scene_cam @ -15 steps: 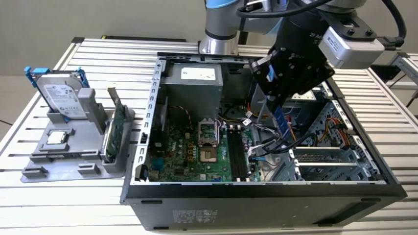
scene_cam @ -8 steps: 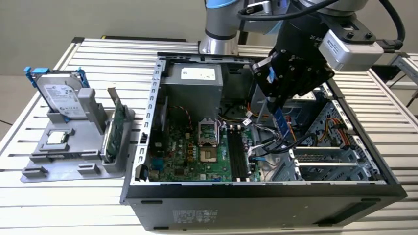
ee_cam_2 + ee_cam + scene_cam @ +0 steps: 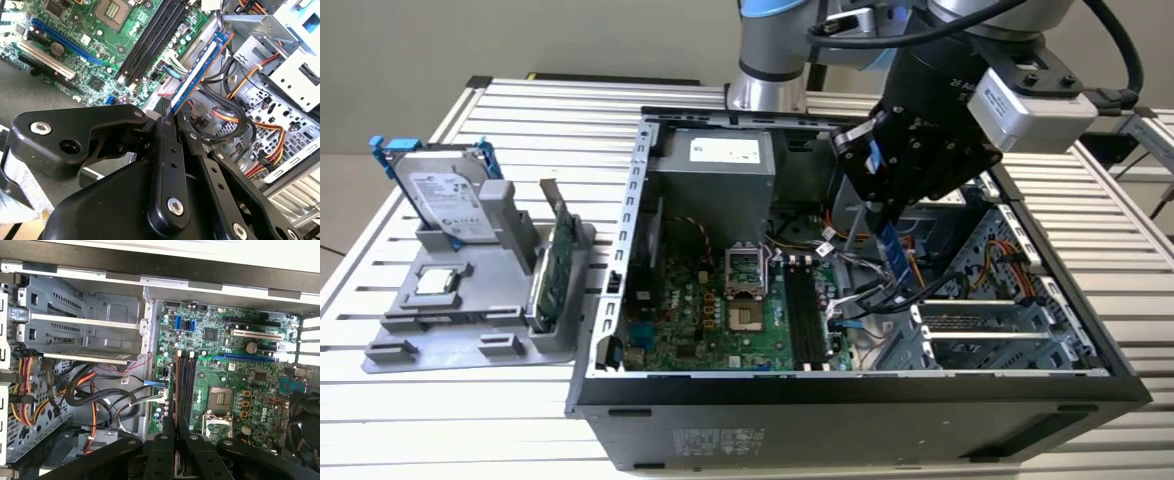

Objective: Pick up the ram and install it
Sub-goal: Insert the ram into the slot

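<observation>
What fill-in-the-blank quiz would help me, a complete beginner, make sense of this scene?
1. The gripper is shut on the slim blue ____.
2. The long black memory slots on the motherboard are all ____.
3. The hard drive stands outside the computer case, on the exterior view's ____.

Missing words: ram; empty; left.

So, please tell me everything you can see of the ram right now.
The ram is a slim, long blue circuit-board stick with a pale strip along one face. The gripper is shut on one end, holding it in the air inside the open computer case, near the black memory slots, not yet seated.
</observation>
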`<state>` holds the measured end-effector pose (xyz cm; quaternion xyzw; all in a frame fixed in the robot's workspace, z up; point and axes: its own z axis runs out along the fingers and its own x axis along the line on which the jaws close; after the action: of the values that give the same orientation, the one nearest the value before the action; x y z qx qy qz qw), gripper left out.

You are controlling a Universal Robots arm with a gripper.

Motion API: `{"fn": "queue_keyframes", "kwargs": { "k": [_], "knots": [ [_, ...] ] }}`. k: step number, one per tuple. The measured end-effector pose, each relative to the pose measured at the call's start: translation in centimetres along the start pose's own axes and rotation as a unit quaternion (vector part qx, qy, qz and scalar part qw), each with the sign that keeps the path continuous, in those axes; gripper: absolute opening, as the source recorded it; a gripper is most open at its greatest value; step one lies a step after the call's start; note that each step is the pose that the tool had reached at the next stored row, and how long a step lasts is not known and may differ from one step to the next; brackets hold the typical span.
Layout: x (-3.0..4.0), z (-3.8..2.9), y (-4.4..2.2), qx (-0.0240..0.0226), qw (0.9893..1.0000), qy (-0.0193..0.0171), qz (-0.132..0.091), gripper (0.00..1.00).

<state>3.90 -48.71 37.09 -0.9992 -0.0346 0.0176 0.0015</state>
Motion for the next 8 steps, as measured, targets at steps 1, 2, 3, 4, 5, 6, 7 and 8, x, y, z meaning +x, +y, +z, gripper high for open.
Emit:
{"fn": "queue_keyframes", "kwargs": {
  "k": [1, 2, 3, 4, 5, 6, 7, 8],
  "knots": [
    [0.0, 0.07, 0.0, 0.0, 1.0, 0.0, 0.0, 0.0],
    [0.01, 0.15, 0.0, 0.0, 1.0, 0.0002, 0.0, 0.0],
    [0.02, 0.25, 0.0, -0.0001, 1.0, 0.001, 0.0, 0.0],
    [0.01, 0.3, 0.0, -0.0001, 1.0, 0.0016, 0.0, 0.0],
    [0.02, 0.41, 0.0, -0.0002, 1.0, 0.0033, 0.0, 0.0],
    [0.02, 0.45, 0.0, -0.0003, 1.0, 0.004, 0.0, 0.0],
    [0.02, 0.5, 0.0, -0.0003, 1.0, 0.0043, 0.0, 0.0],
    [0.02, 0.54, 0.0, -0.0003, 1.0, 0.0045, 0.0, 0.0]
  ]
}}
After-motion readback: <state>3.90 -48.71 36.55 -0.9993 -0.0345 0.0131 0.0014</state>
